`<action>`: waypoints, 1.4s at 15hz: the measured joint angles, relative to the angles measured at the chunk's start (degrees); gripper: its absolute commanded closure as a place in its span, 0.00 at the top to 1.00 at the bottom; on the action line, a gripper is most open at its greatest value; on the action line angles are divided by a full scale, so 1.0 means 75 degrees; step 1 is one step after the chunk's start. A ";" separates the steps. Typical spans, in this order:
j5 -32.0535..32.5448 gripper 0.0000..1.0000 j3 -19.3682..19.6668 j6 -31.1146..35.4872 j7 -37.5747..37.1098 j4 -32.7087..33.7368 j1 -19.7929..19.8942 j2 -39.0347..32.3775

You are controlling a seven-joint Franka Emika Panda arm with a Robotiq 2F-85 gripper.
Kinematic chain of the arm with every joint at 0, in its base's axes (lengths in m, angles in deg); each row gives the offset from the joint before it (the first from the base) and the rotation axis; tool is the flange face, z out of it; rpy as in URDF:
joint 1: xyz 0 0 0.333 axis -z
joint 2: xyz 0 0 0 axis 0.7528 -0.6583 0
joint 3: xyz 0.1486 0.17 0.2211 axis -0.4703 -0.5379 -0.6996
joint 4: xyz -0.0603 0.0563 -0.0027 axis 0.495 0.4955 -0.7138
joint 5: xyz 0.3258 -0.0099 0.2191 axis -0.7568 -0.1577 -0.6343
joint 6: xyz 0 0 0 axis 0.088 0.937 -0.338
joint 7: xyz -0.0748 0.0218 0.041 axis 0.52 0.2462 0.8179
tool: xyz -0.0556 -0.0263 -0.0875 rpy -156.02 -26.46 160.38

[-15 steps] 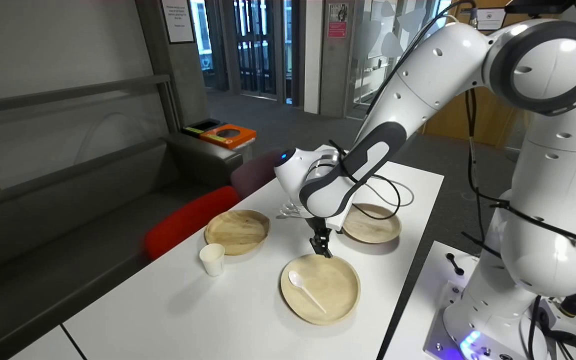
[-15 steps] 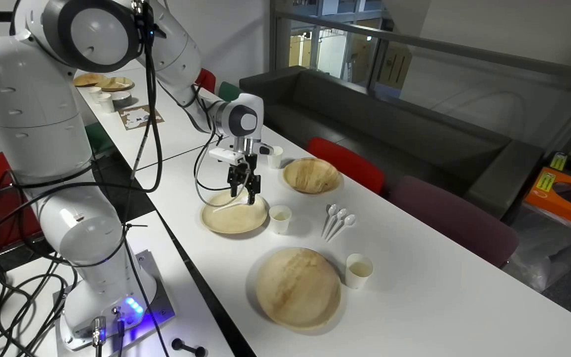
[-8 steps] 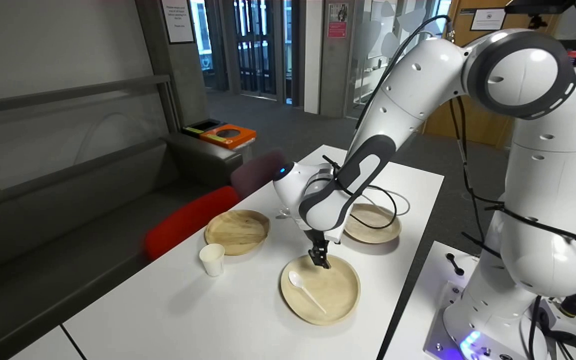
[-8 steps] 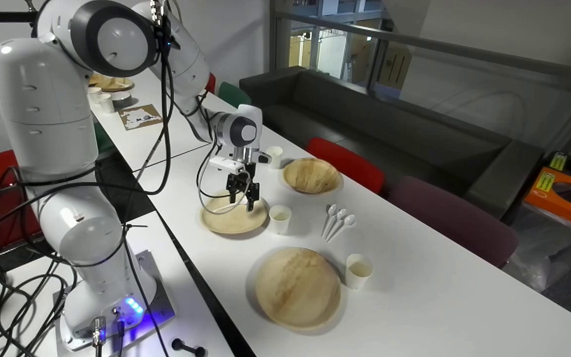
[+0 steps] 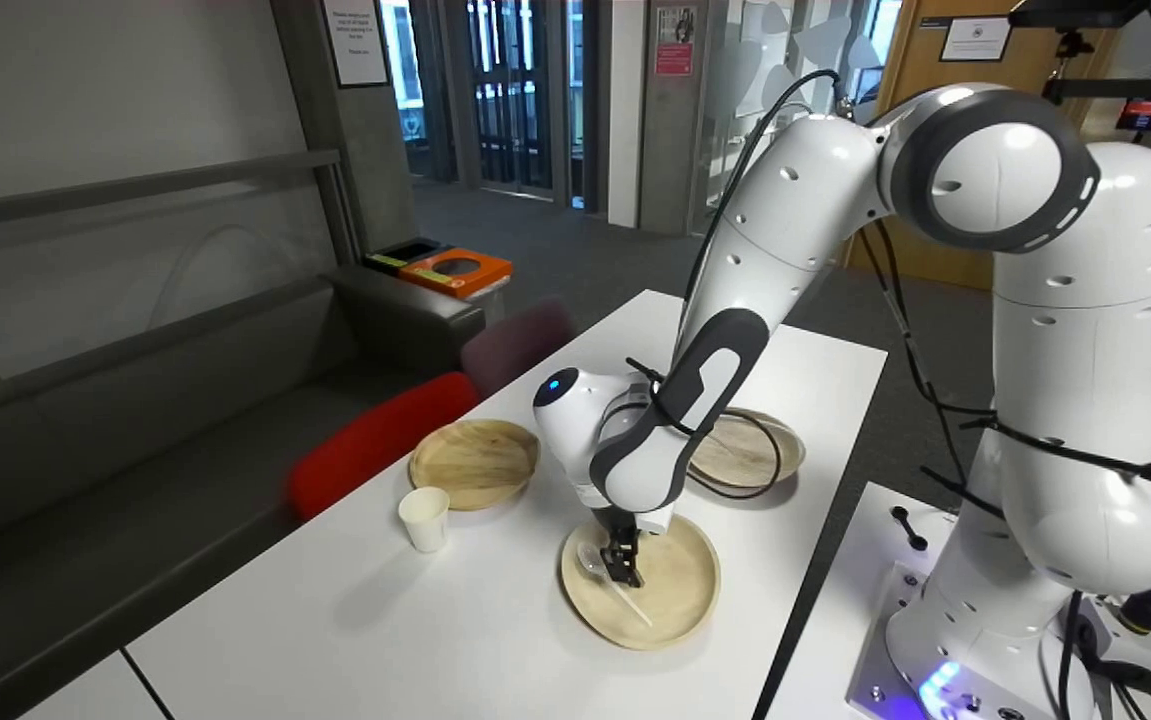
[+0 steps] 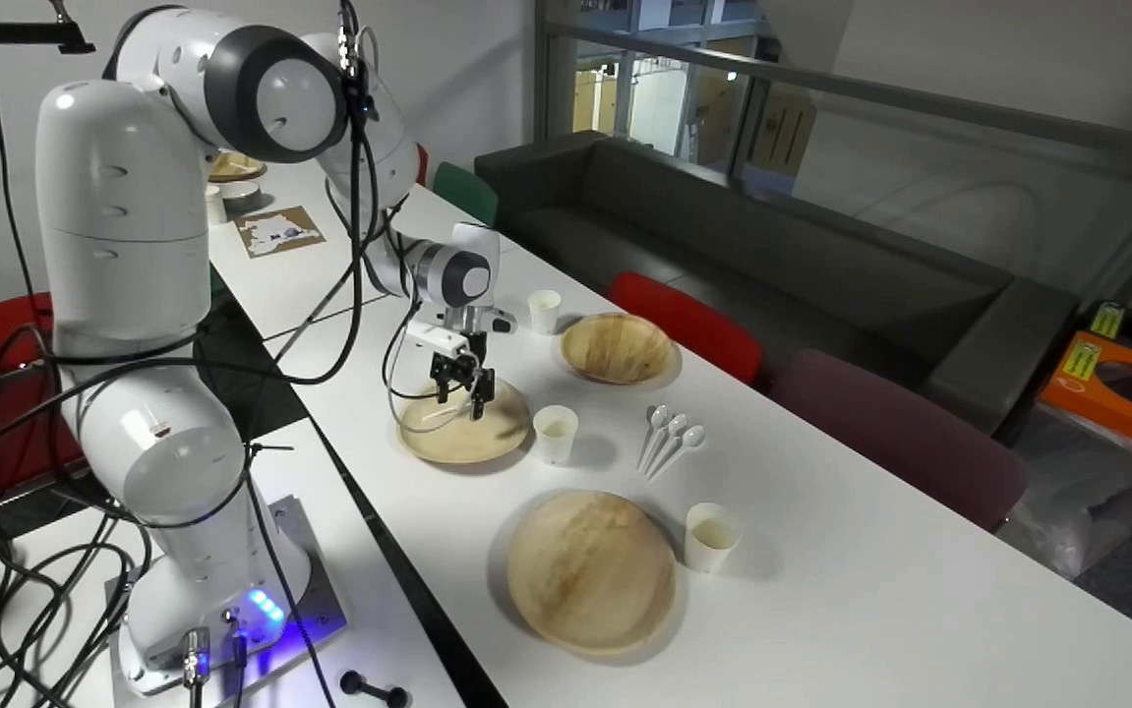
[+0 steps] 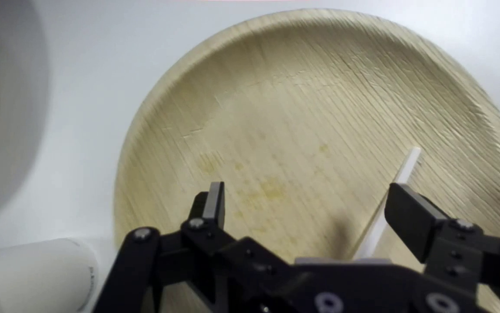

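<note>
My gripper [image 7: 306, 195] stands open over a round tan plate [image 7: 276, 108], with nothing held between its fingers. A white spoon [image 7: 373, 234] lies on this plate. In the wrist view its handle runs up at a slant, passing partly behind the right finger [image 7: 410, 217]; its bowl is hidden by the gripper body. In an exterior view the gripper [image 5: 622, 580] is low above the plate [image 5: 685, 590], close beside the spoon [image 5: 632, 605]. Whether a finger touches the spoon, I cannot tell. A white cup [image 7: 37, 274] is at the plate's lower left.
The same cup [image 6: 555, 438] stands beside the plate in an exterior view. Another plate [image 6: 590, 580], a cup [image 6: 711, 539], several white spoons [image 6: 669, 442], a bowl-like plate [image 6: 618, 349] and a further cup [image 6: 545, 313] share the white table. Cables [image 6: 354, 246] hang along the arm.
The gripper has come down from the plate's edge to low over its middle, near the spoon. The arm has folded lower. Spoon, plate and cups have stayed in place; the jaws stayed open.
</note>
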 measured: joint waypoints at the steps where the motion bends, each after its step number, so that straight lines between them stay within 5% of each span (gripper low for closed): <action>1: -0.0119 1.00 -0.0062 0.0162 0.0012 0.0000 -0.0016 -0.0079; 9: -0.1001 1.00 -0.0174 0.1243 0.0371 -0.0001 -0.0057 -0.0508; 21: -0.1160 1.00 -0.0022 0.1327 0.0386 -0.0002 -0.0054 -0.0488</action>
